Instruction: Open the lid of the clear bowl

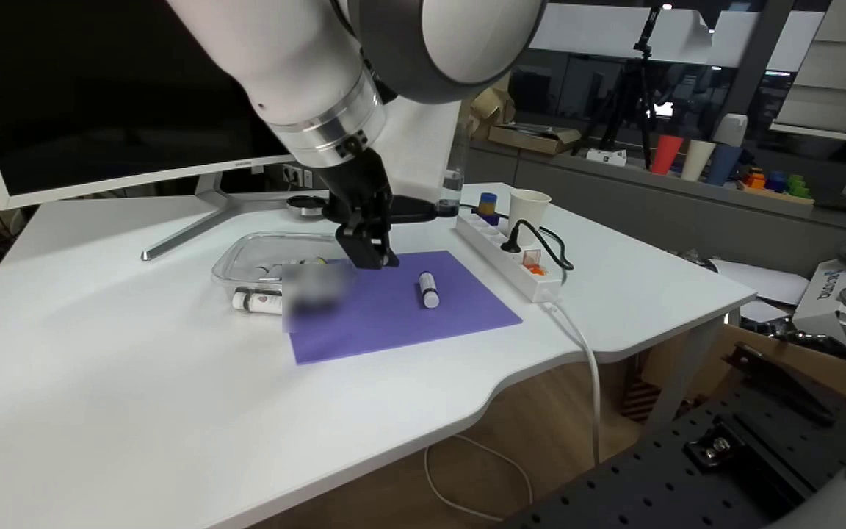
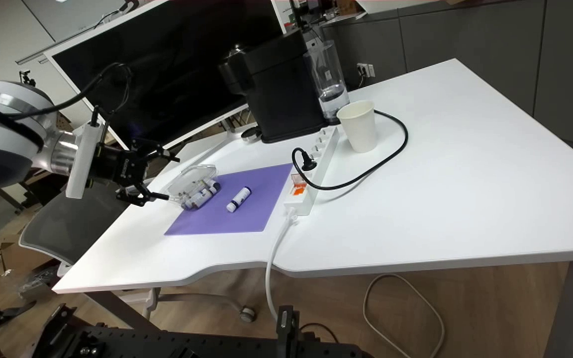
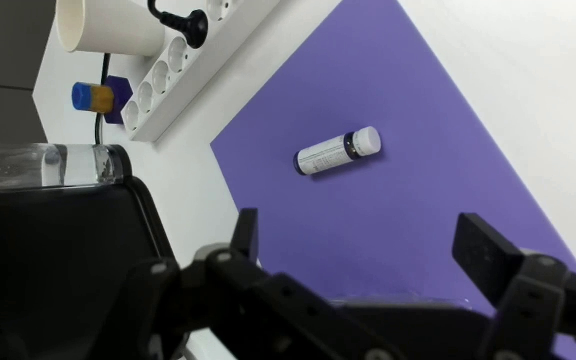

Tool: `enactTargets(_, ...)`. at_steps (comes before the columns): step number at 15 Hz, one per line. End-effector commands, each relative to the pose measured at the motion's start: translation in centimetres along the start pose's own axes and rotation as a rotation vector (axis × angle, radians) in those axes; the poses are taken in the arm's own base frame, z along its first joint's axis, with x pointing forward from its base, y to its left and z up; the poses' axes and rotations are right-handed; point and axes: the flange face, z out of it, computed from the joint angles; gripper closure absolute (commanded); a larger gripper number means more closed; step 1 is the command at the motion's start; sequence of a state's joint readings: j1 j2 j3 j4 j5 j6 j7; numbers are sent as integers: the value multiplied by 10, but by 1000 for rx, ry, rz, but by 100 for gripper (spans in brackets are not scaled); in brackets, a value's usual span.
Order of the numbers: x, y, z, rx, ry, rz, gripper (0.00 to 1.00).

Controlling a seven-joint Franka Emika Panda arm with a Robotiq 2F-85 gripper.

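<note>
Nearest on the worktop [image 1: 136, 397]: mat [image 1: 379, 316], lone capped vial [image 1: 429, 289] lying on it, perhaps set clear of the job. Left and beyond: bowl [image 1: 247, 278] at the mat's edge, likely for easy reach; white and dark pieces [image 1: 271, 275] inside. More vials [image 2: 201, 198] by its wall, within or outside unclear. Lid can't be told from bowl. Tool [image 3: 360, 239] near it, spread wide, pinching nothing, presumably to straddle the rim. Far: cup [image 2: 358, 127], contents unseen; tank [image 2: 332, 93] apparently holding liquid.
</note>
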State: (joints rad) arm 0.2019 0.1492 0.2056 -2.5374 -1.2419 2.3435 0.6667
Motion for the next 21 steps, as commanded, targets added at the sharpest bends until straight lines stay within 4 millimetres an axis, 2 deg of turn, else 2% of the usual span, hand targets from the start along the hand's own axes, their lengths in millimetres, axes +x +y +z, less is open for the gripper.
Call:
enactTargets(1,13,-10,13,-8,-18,112,0)
enactTargets(14,49,-24,40,-34,36,291,0)
enactTargets(21,54,-23,41,-23,38,312,0)
